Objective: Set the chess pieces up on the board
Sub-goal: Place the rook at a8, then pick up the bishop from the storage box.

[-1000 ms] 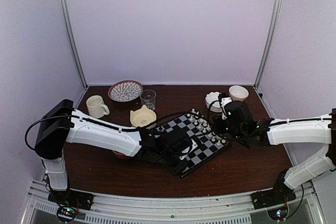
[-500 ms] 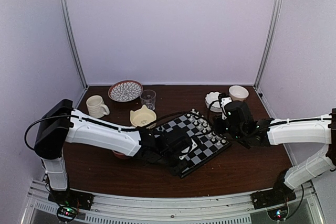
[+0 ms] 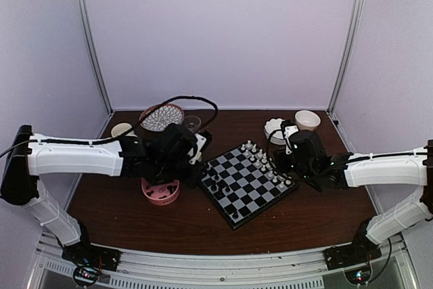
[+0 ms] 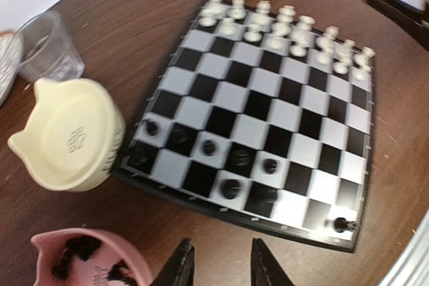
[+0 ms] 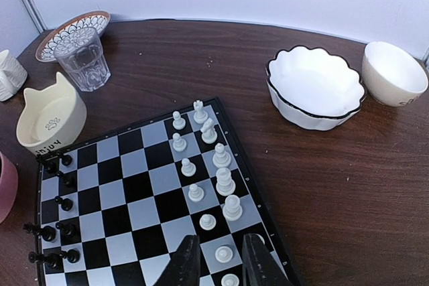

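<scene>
Black chess pieces (image 4: pixel 209 147) part-fill the edge rows of the board (image 4: pixel 258 105) by the pink bowl (image 4: pixel 137 262). Off that edge the left gripper (image 4: pixel 219 266) hovers, slightly open, empty. Over the board's white side is the right gripper (image 5: pixel 216 262), narrowly open, empty. Next, probably: pick another piece from the bowl.

Checked board (image 3: pixel 247 181) lying flat, black chess pieces (image 4: pixel 210 147) along one edge

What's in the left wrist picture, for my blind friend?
A chessboard, white chessmen lined along its far edge, black chessmen scattered on near rows. A cream cat-eared bowl sits beside it; the left claw hangs open at the bottom.
</scene>
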